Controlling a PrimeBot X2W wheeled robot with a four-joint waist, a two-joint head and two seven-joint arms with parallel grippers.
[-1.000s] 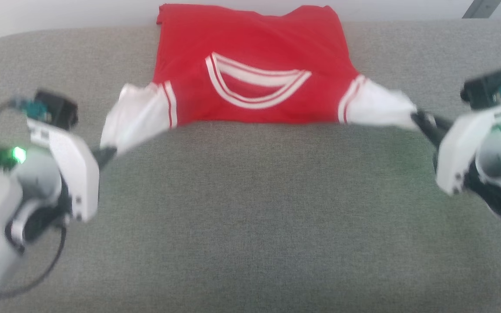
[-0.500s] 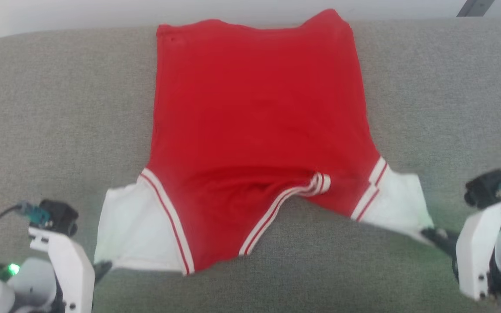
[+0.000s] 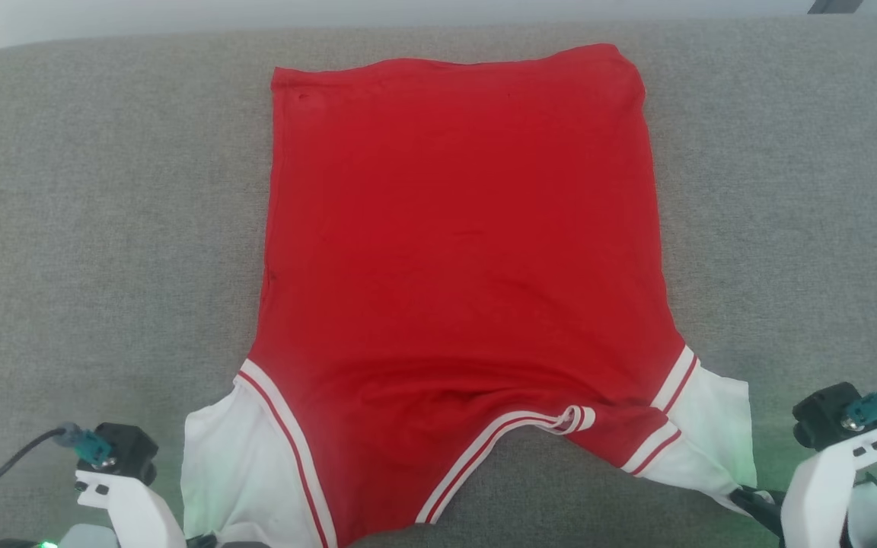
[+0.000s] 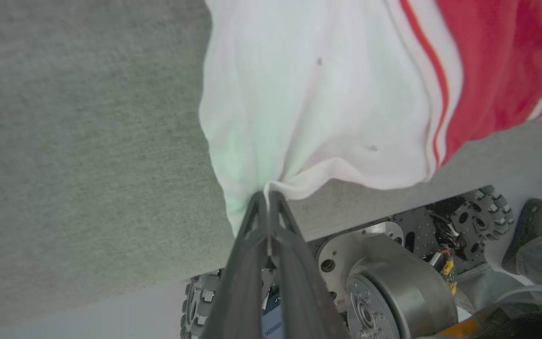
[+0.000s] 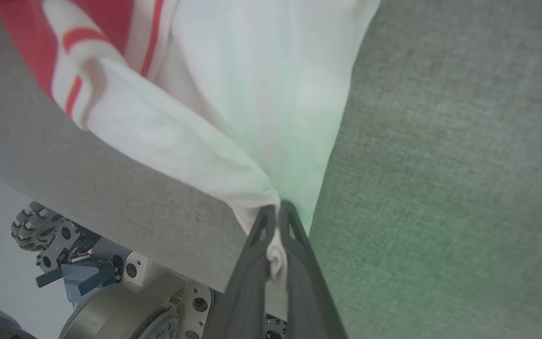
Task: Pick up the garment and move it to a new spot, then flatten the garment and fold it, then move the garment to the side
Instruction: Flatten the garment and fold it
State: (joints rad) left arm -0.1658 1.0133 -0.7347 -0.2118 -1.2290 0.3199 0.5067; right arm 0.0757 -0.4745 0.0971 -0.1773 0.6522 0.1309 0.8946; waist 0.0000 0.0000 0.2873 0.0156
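On grey fabric surface (image 3: 103, 228): soft red jersey garment (image 3: 461, 251), laid flat; left gripper (image 4: 267, 197), right gripper (image 5: 278, 209) each clenched on one white sleeve (image 4: 308, 94).

The left end effector (image 4: 267, 195) and right end effector (image 5: 278, 205) have long dark fingers (image 4: 245, 268); white wrist shells (image 3: 808, 491) carry black cameras (image 3: 823, 415), teal plugs (image 3: 859, 413)

**Quick head count, if anyone's keeping track**

So: one red garment (image 3: 461, 251) with two white sleeves, left sleeve (image 3: 233, 472) and right sleeve (image 3: 716, 426). Two grippers, left gripper (image 4: 267, 195) and right gripper (image 5: 279, 207). One grey padded surface (image 3: 103, 228). Also one person's shoe (image 4: 532, 221).
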